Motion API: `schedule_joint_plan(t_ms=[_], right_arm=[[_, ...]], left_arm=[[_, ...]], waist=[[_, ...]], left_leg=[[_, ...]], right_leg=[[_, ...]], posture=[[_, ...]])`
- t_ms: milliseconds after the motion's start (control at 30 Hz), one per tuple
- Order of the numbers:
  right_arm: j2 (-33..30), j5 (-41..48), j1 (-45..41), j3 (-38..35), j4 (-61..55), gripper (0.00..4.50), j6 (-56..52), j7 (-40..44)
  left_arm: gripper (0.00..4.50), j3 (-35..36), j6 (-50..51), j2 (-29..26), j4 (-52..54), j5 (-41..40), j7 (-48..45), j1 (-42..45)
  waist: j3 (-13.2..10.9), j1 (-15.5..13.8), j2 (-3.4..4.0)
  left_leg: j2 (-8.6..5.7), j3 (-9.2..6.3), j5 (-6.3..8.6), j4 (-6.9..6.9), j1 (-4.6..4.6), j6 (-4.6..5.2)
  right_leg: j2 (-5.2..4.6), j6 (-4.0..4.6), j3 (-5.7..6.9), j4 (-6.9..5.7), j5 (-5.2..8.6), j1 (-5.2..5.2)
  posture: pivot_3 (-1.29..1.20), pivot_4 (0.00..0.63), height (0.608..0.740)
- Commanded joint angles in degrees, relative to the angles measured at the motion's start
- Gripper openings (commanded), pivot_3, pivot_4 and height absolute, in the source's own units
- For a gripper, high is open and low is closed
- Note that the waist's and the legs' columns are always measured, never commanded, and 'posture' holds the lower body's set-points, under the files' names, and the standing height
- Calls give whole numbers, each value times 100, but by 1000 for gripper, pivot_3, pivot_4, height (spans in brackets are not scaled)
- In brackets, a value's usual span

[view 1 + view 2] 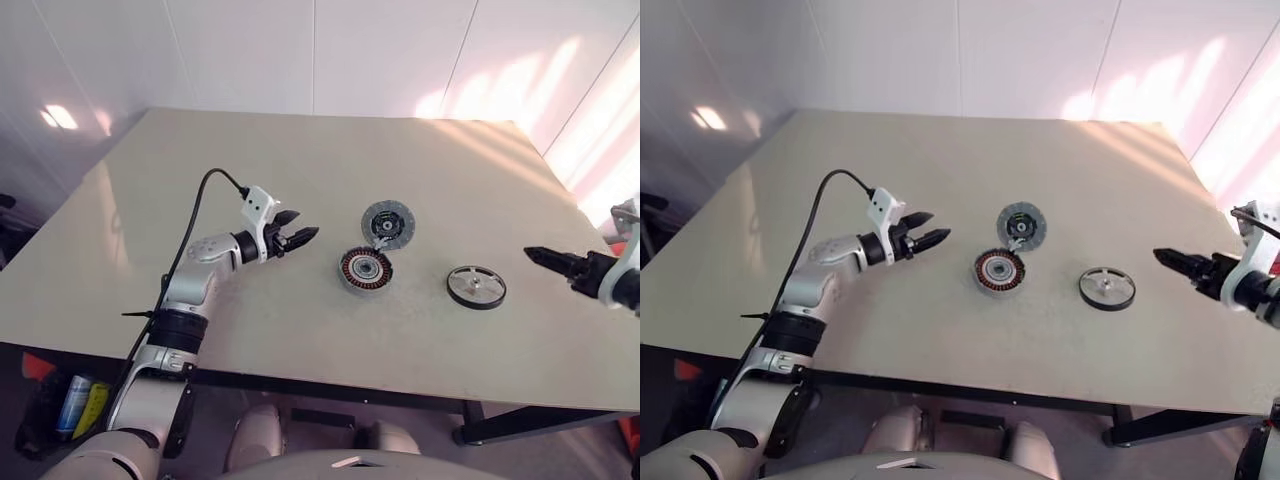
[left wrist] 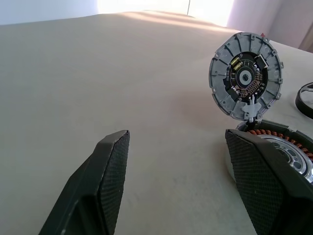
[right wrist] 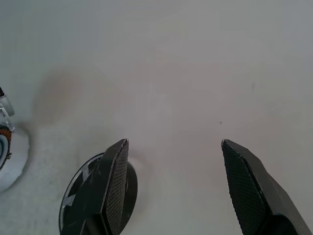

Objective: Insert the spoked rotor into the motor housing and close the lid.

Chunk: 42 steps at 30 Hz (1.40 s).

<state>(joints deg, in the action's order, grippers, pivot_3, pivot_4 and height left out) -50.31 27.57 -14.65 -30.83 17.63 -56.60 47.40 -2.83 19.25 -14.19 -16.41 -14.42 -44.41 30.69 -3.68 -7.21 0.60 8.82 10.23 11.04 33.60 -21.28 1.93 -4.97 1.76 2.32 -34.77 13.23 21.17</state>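
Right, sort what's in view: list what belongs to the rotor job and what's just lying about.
Job:
- spoked rotor
- motor housing
- lid, standing open at the housing's far edge

Lying about:
- nothing on the table
- coloured items below its left edge, too unclear to name

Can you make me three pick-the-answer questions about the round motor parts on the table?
1. Where is the spoked rotor?
A. inside the motor housing
B. on the table, right of the housing
C. in a gripper

2. How many round parts lie on the table?
A. one
B. three
C. five

3. How is the lid?
A. closed on the housing
B. swung open, inner face showing
C. held up by a gripper

Answers: 1 B, it lies apart from the housing; 2 B, rotor, housing and lid; 3 B, the left wrist view shows its ringed inside.
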Motion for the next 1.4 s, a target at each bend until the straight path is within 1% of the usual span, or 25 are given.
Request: schedule_joint_plan(t_ms=[33, 267, 433, 600, 867, 1000, 1067, 1133, 1267, 1333, 1367, 1400], right_arm=[[-25, 362, 98, -264, -102, 3396, -253, 102], [98, 716, 612, -267, -169, 3396, -617, 212], [357, 1001, 1009, -191, -688, 3396, -926, 181], [613, 1282, 1071, -257, -1043, 3396, -1158, 37], [892, 1700, 909, -353, -1399, 3396, -1454, -285], [1012, 1793, 886, -282, -1512, 3396, -1476, -449], [1057, 1811, 878, -249, -1516, 2994, -1468, -514], [1088, 1817, 886, -196, -1503, 2468, -1456, -558], [1122, 1788, 891, -103, -1456, 1044, -1388, -591], [1160, 1822, 861, -61, -1476, 454, -1391, -653], [1170, 1839, 855, -51, -1486, 360, -1395, -675], [1214, 1911, 803, -98, -1465, 360, -1411, -696]], left_arm=[[3337, -5, -40, -8, 230, -45, 6, 25], [3337, -9, -173, -44, 145, 5, -27, -56], [3337, -15, -305, -45, 19, 39, -47, -75], [3337, -35, -563, -33, -303, 113, -104, -48], [3337, 9, -1023, -76, -869, 194, -255, 27], [3337, 23, -1294, -85, -1151, 229, -313, 28], [3337, 28, -1403, -80, -1274, 245, -326, 48], [3337, 30, -1485, -79, -1370, 259, -333, 72], [3337, 30, -1583, -78, -1479, 282, -339, 108], [3337, 30, -1617, -74, -1521, 296, -339, 127], [3337, 32, -1627, -72, -1536, 301, -341, 133], [3337, 27, -1599, -69, -1495, 301, -333, 141]], waist=[[4, -8, 16], [4, -30, 16], [5, -36, 19], [7, -39, 22], [8, -62, 22], [8, -73, 22], [7, -82, 22], [8, -101, 22], [8, -139, 22], [7, -143, 19], [7, -148, 17], [7, -148, 17]], left_leg=[[0, 0, 0, 3, 0, 0], [2, -2, 0, 2, 0, -2], [2, -2, 0, 0, -4, -3], [3, -4, -1, -1, -1, -5], [0, -3, -1, -14, -4, -7], [0, -3, -4, -24, -5, -12], [0, -3, -5, -25, -5, -13], [0, -3, -5, -26, -6, -14], [0, -3, -7, -26, -6, -17], [1, -3, -7, -27, 2, -17], [0, -3, -7, -27, 5, -18], [0, -3, -8, -27, 8, -20]], right_leg=[[0, 0, 0, -2, 0, 0], [0, -2, 3, 2, 1, -3], [0, -4, 3, 3, 2, 3], [0, -14, 3, 4, 8, 1], [-2, -12, 3, 8, 7, 6], [-2, -12, 4, 10, 7, 10], [-2, -12, 4, 12, 7, 10], [-2, -12, 4, 12, 7, 11], [-3, -13, 4, 12, 8, 11], [-2, -14, 3, 12, 8, 5], [-3, -23, 3, 11, 13, 2], [-5, -39, 4, 11, 23, -1]], posture=[[0, 0, 740], [0, 0, 740], [0, 0, 740], [0, 0, 740], [0, 0, 740], [0, 0, 740], [0, 0, 740], [0, 0, 740], [0, 0, 740], [0, 0, 740], [0, 0, 740], [0, 0, 740]])
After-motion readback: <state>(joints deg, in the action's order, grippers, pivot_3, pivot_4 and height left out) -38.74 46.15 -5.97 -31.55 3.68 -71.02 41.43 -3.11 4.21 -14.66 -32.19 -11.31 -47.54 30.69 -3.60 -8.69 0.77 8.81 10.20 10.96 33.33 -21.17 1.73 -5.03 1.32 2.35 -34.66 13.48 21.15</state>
